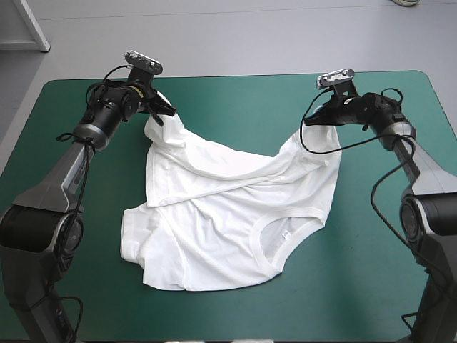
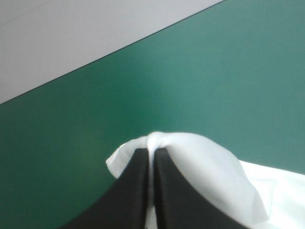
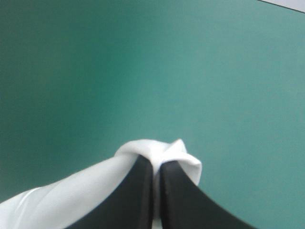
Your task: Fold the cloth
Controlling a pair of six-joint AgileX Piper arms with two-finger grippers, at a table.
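While held at two corners, one white short-sleeved fabric T-shirt [image 1: 228, 214] lies on the teal-green cover [image 1: 235, 93].
At ten o'clock the black-finned left gripper [image 1: 163, 114], at two the right gripper [image 1: 308, 121], each pinched closed on one corner.

1. The soft white short-sleeved T-shirt [image 1: 214, 214] fills the middle of the flat teal-green bench [image 1: 235, 96].
2. The bench is bare and free along its far edge and at both sides.
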